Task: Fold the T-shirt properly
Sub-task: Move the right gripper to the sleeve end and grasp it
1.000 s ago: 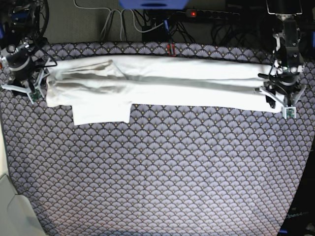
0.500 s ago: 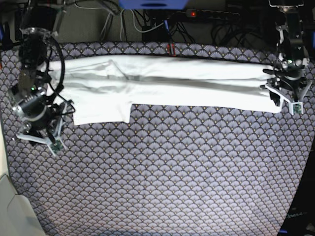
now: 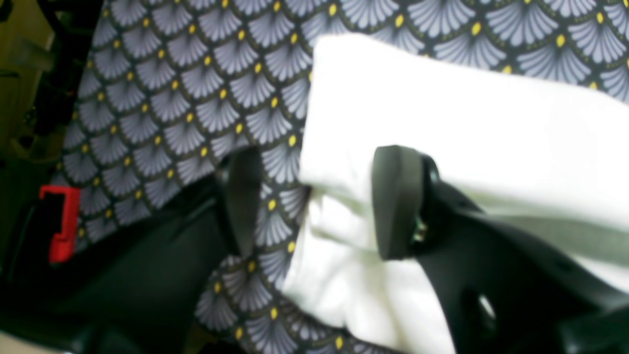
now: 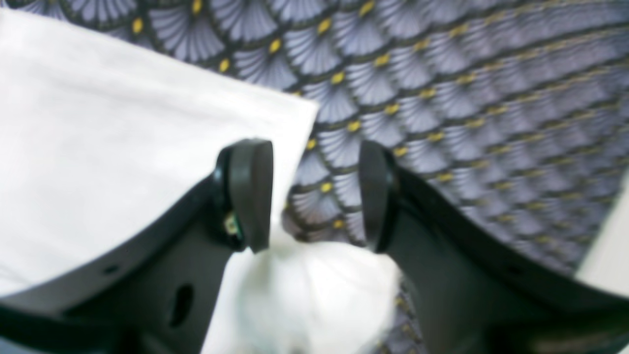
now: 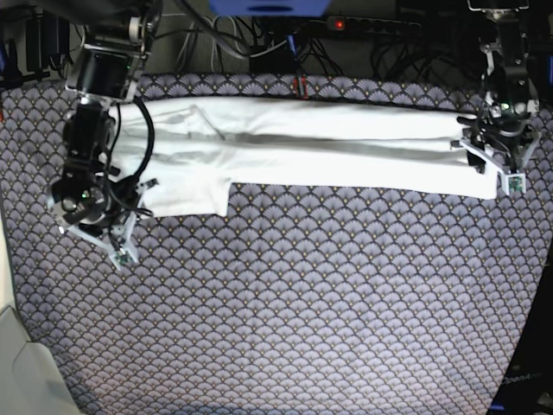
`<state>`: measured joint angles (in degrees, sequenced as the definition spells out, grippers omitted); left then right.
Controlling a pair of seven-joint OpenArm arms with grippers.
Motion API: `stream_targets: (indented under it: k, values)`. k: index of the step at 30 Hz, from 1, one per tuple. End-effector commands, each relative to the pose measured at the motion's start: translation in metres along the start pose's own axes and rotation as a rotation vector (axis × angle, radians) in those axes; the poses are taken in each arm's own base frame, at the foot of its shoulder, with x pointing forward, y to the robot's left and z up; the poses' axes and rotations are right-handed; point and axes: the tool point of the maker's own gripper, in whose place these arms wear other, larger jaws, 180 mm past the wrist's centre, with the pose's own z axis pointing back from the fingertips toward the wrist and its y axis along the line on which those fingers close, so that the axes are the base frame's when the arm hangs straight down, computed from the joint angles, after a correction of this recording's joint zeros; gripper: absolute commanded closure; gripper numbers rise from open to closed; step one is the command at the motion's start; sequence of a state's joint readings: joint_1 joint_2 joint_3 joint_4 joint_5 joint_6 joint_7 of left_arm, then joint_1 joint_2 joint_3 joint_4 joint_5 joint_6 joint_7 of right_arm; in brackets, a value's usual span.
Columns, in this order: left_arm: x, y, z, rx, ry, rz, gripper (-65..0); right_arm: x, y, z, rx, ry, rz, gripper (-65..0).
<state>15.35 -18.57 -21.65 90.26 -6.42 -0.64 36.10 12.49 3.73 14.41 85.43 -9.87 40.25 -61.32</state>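
— Looking at the T-shirt (image 5: 294, 147), what stays hidden?
— Its print; only plain white shows. It lies as a long folded band along the far edge of the surface (image 5: 302, 303), one sleeve flap jutting toward the near edge. Both wrist views are blurred.
— The hands?
— The left hand (image 3: 319, 201) stands partly open over the shirt's end, gripping nothing. The right hand (image 4: 314, 191) is open too, over the sleeve's corner, cloth bunched below its fingers.
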Motion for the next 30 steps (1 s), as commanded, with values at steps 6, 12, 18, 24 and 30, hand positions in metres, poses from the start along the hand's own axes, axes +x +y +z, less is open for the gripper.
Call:
stream_targets:
  k: [6,12,18,24,30]
  values:
    - [0.014,0.008,0.002,0.022,-0.042,-0.016,-35.3,0.001,-0.006,-0.012,0.081,-0.026,-0.067,-29.4]
    - [-0.002,0.011,-0.004,0.029,0.004,-0.013,-35.3,0.002,0.0,-0.018,0.108,-0.051,-0.079,-29.4]
    - [-0.01,0.014,-0.007,0.035,0.025,-0.008,-35.3,0.002,0.001,-0.018,0.109,-0.051,-0.077,-29.4]
    - [-0.009,0.015,-0.007,0.038,0.022,-0.01,-35.3,0.0,0.002,-0.019,0.112,-0.047,-0.076,-27.3]
    - [-0.011,0.016,-0.007,0.038,0.026,-0.011,-35.3,-0.002,0.004,-0.019,0.114,-0.044,-0.075,-11.0]
